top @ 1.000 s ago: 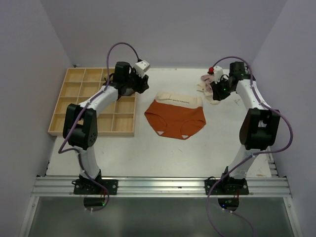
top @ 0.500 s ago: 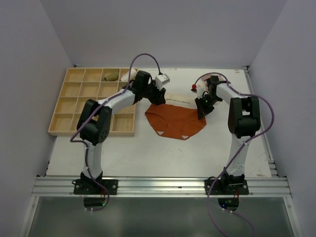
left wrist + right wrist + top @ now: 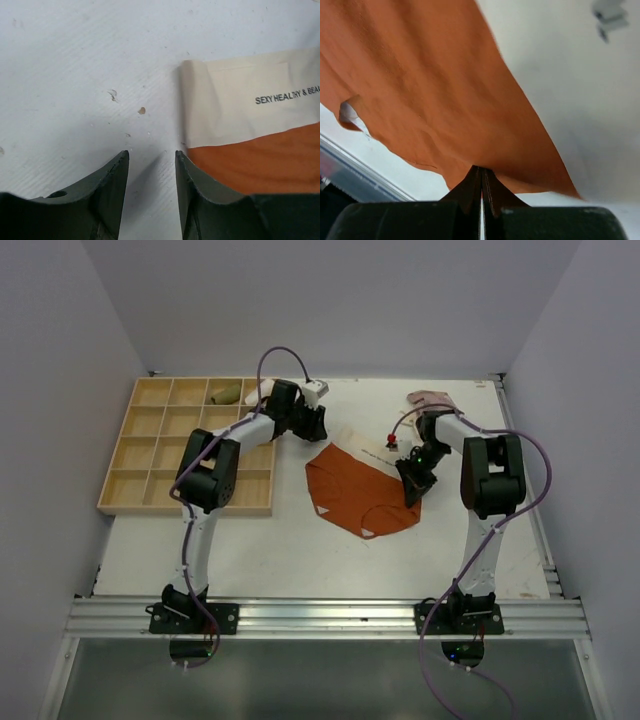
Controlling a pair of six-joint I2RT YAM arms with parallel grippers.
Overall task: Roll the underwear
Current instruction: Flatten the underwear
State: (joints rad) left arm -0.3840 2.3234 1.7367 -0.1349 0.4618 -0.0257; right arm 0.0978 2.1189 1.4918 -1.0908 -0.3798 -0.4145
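- Your workspace is a white table (image 3: 300, 560) boxed in by plain pale-lilac walls (image 3: 340, 300) on three sides, with an aluminium rail (image 3: 320, 618) carrying both arm bases along the near edge.
- Up close, the table top is scuffed and faintly ribbed, with small specks and one brown crumb (image 3: 142, 110).
- A wooden compartment tray (image 3: 130, 508) sits at the left of the table. An olive roll (image 3: 227, 393) lies in one of its far-row compartments.
- The rust-orange underwear (image 3: 360, 490) lies near the table's middle, between your two arms. Its cream waistband (image 3: 230, 110), printed with dark lettering, is on the far side.
- Your left gripper (image 3: 150, 160) is low over bare table just beside the waistband's left corner. Its fingers are partly apart and nothing is between them.
- Your right gripper (image 3: 481, 172) has its fingers pressed together on the right edge of the rust-orange underwear. The cloth lies spread on the surface around that pinch.
- The pale beige-pink underwear (image 3: 430, 398) lies crumpled at the far right of the table, well apart from both grippers.
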